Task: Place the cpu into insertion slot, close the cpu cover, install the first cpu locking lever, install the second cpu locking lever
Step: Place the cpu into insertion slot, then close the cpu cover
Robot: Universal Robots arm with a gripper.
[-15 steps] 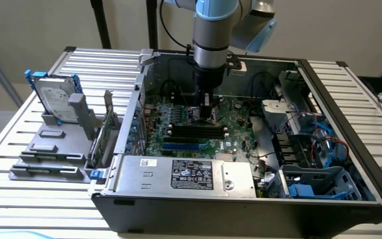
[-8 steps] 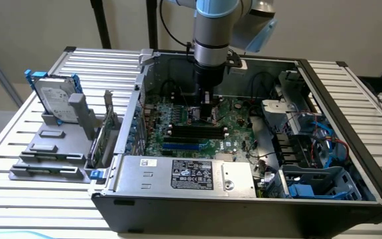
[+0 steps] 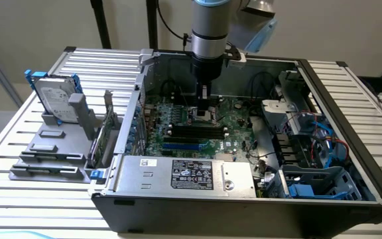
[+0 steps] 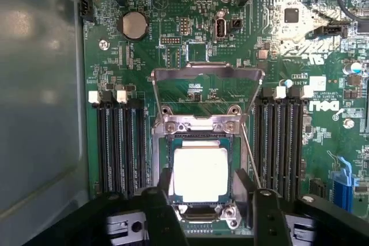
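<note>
Past the hard drive (image 3: 53, 97) parked at the exterior view's left, your gripper (image 3: 204, 110) hangs over the green motherboard (image 3: 234, 122), where the cpu (image 4: 200, 174) lies silver face up inside the insertion slot (image 4: 202, 139). Its fingers (image 4: 164, 184) stand spread, 1 on each side of the chip, pinching nothing. The cpu cover (image 4: 207, 75) stands raised at the slot's edge; judge the seating flush on all 4 edges and avoid nudging the chip sideways.

The cpu (image 4: 200, 174) lies flat, silvery face up, seated in the black, metal-rimmed slot (image 4: 160, 154). The cover (image 4: 204, 73), a silvery windowed frame, stands tilted open. In the exterior view the slot sits at 12 o'clock from the middle of the green board (image 3: 234, 124).
</note>
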